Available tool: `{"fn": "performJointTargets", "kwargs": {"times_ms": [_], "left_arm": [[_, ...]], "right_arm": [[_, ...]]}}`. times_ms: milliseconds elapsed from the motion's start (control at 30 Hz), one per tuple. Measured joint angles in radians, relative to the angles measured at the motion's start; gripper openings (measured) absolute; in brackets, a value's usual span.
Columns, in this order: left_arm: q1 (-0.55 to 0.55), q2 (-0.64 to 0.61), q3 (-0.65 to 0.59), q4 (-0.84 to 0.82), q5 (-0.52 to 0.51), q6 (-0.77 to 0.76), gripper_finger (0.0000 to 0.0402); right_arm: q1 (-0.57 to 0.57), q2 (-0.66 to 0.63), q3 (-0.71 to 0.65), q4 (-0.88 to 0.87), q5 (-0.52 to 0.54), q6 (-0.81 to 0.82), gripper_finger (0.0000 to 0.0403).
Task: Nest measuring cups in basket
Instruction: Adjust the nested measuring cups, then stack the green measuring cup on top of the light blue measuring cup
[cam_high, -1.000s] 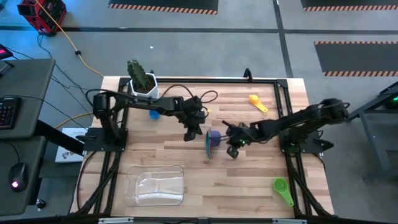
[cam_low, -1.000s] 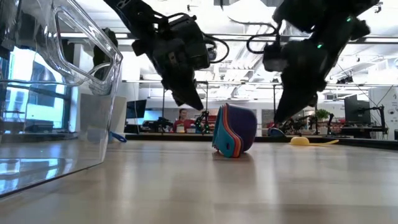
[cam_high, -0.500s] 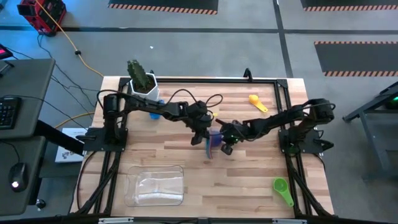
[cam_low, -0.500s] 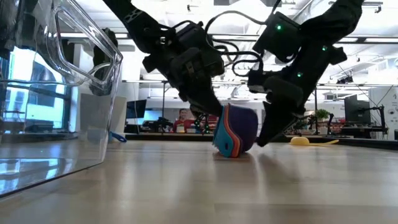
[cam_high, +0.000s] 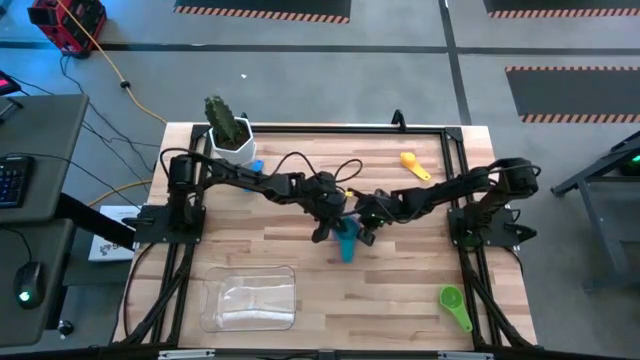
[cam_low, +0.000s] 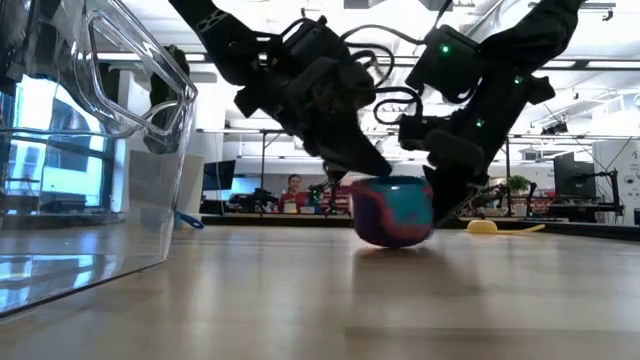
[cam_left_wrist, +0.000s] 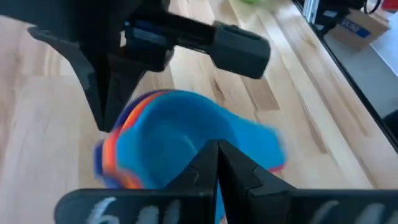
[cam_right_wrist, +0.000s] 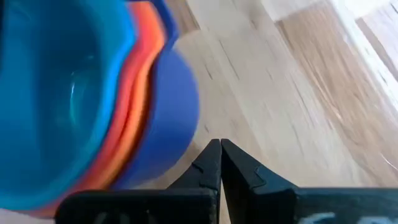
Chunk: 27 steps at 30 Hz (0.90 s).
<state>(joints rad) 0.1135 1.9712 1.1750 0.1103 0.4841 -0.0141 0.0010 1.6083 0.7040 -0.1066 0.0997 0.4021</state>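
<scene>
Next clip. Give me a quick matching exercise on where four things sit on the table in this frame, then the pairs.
Things:
1. cup stack
2. yellow cup
3. green cup
4. basket

Places (high view):
A. near edge, left of centre
B. far side, right of centre
C. near right corner
D. mid-table, between the left tool and right tool

Pairs: 1-D, 2-B, 3-C, 4-A

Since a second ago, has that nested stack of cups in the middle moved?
Yes. The stack of cups has tipped from lying on its side to mouth-up, and in the high view it sits slightly closer to the green cup than before.
</scene>
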Motion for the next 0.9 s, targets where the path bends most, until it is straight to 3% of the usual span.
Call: {"fn": "performJointTargets", "kwargs": {"times_ms": [367,567,733,900], "left_arm": [[0.092,-0.072,0.002,-0.106,0.039,0.001,0.0000],[0.225,-0.289,0.003,-0.209,0.111,0.060,0.0000],[0.335,-0.480,-0.015,-0.181,0.111,0.066,0.0000],[0.386,-0.593,-0.085,-0.147,0.108,0.005,0.0000]], "right_arm": [[-0.084,-0.186,0.001,-0.307,0.019,-0.133,0.0000],[-0.178,-0.427,0.001,-0.484,0.187,-0.008,0.0000],[-0.330,-0.607,-0.007,-0.567,0.257,0.214,0.0011],[-0.457,-0.759,-0.148,-0.562,0.242,0.602,0.0092]]}}
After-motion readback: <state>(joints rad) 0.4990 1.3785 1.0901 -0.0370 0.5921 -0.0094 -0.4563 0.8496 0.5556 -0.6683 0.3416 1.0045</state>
